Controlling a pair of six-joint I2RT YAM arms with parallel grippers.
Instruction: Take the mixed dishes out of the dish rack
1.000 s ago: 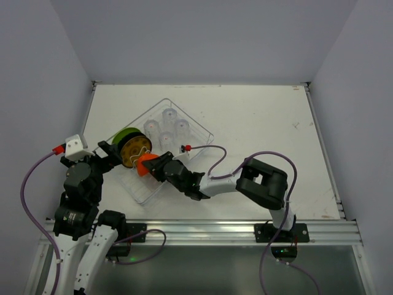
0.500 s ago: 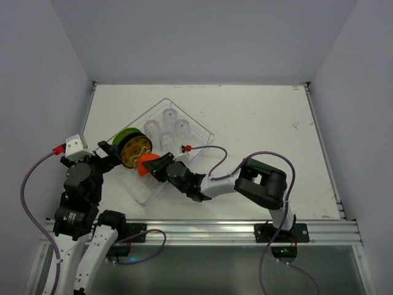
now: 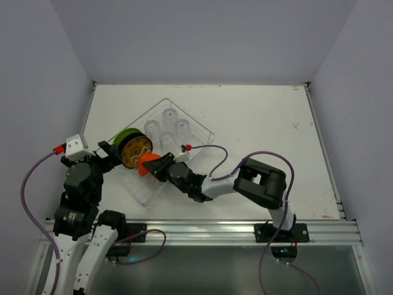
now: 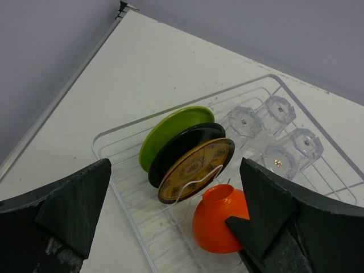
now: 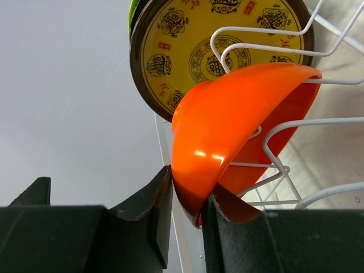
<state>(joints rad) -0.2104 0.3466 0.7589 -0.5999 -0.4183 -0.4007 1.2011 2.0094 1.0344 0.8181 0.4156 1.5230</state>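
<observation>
The right pincer (image 5: pixel 187 199) was closing around the rim of the bowl (image 5: pixel 227 125), which leaned against the wires at the near end of the rack (image 3: pixel 199 132). The left pincer (image 4: pixel 170 216) hung wide apart near the rack. The green plate (image 4: pixel 170 128) stood on edge; four tumblers (image 4: pixel 273 136) stood farther back.

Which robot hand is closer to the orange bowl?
The right one. The right gripper is closing around the orange bowl's rim, so it is the closer one. The left gripper is open and sits apart from the bowl, touching nothing.
</observation>
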